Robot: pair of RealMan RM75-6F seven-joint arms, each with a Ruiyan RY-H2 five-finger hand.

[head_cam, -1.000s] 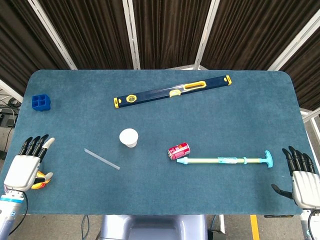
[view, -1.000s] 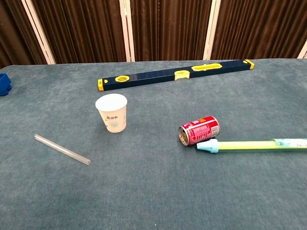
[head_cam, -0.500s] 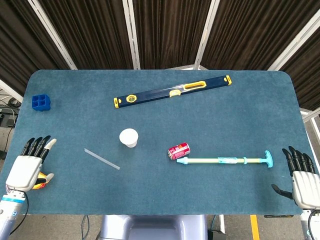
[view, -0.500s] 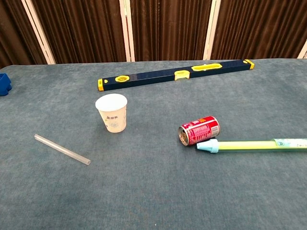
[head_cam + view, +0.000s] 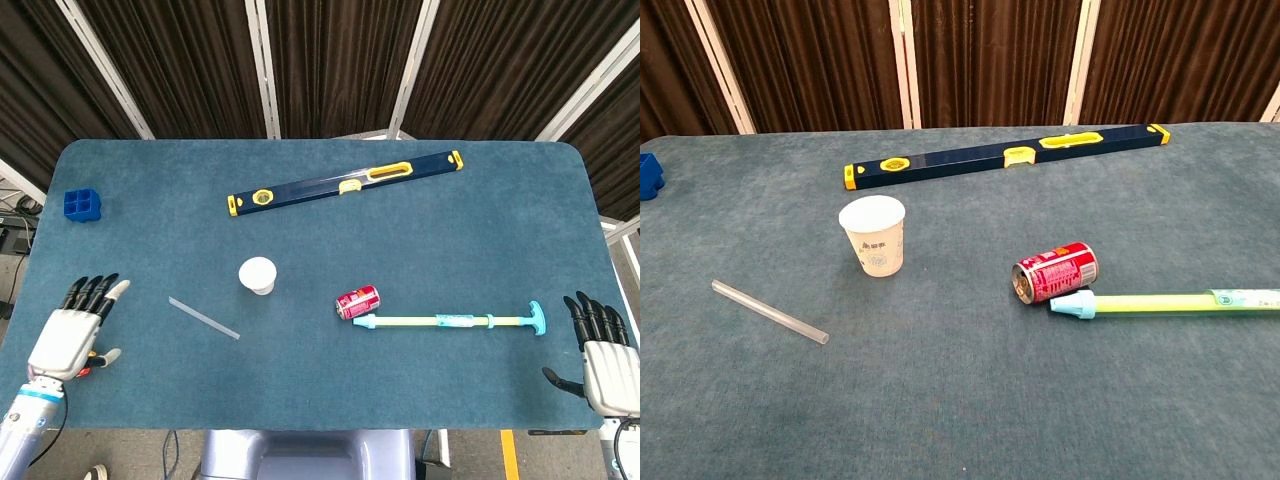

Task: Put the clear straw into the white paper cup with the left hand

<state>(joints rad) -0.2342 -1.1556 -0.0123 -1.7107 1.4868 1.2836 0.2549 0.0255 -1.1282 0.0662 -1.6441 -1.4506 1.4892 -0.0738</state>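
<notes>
Clear plastic, thin as anything, so that clear straw (image 5: 203, 318) looked like it would be a fiddly pick: light, stiff, probably slick, and lying flat on the blue felt tabletop (image 5: 400, 240) with nothing to get under. It sat at about 8 o'clock from the white paper cup (image 5: 257, 275), near it but apart, running diagonally. My guess was a pinch around the middle would work best, so it wouldn't seesaw or roll off. The cup stood upright and looked light enough to tip if bumped.

From overhead, the left hand (image 5: 73, 331) was at the tabletop's 8 o'clock edge, fingers spread, holding nothing, well apart from the straw. The right hand (image 5: 603, 350) was parked at the 4 o'clock edge, fingers apart too, empty.

The chest camera showed neither hand at all. What it did give was the cup's side with some printing and its open mouth, plus the straw's hollow tube shape. The red can (image 5: 1055, 272) lay on its side touching the tip of the green and teal stick (image 5: 1170, 301), and the long spirit level (image 5: 1005, 157) lay beyond them.
</notes>
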